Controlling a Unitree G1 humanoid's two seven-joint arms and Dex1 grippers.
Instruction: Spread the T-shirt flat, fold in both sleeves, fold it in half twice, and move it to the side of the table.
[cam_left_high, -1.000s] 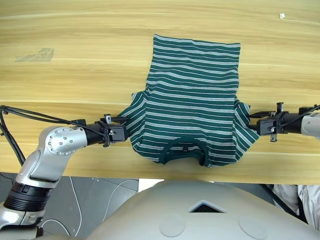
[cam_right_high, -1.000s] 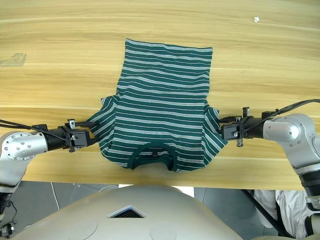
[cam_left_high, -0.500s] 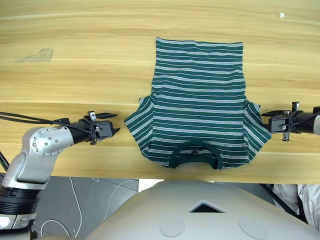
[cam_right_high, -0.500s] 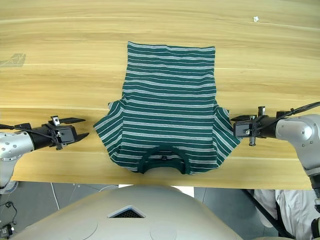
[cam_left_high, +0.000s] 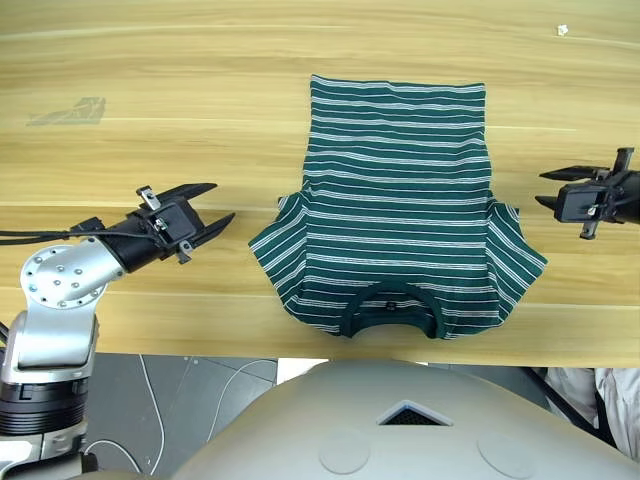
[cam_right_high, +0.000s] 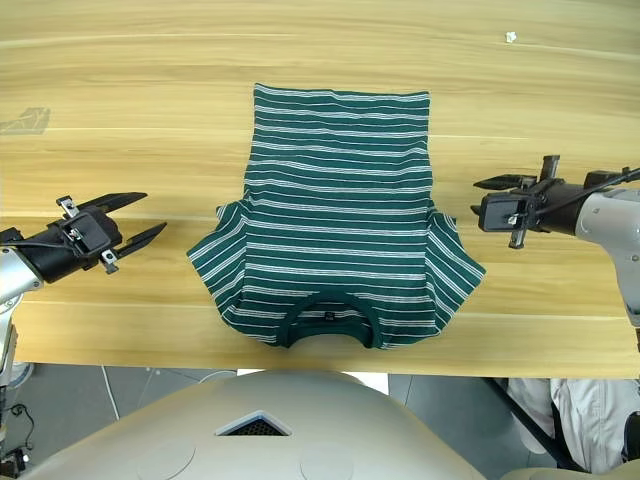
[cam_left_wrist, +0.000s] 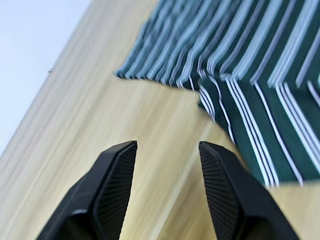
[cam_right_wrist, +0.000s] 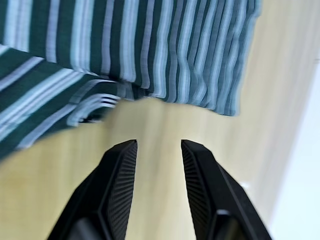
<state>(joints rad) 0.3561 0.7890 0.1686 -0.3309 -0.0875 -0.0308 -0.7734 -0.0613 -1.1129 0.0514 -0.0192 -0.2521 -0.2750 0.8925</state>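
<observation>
A dark green T-shirt (cam_left_high: 398, 205) with white stripes lies flat on the wooden table (cam_left_high: 150, 80), collar toward me near the front edge, both short sleeves spread out to the sides. My left gripper (cam_left_high: 210, 204) hovers open a short way left of the left sleeve (cam_left_high: 275, 245), holding nothing. My right gripper (cam_left_high: 547, 187) stands open just right of the shirt's body, above the right sleeve (cam_left_high: 515, 255), also holding nothing. In the wrist views the striped cloth (cam_left_wrist: 250, 60) (cam_right_wrist: 125, 45) lies ahead of each open pair of fingers.
A small white scrap (cam_left_high: 564, 31) lies at the far right of the table, and a faint grey mark (cam_left_high: 70, 110) at the far left. Bare wood lies on both sides of the shirt and beyond its hem.
Both grippers let go of the sleeves and drew back outward and away from the front edge. The shirt now lies spread wider with its sleeves flat.
</observation>
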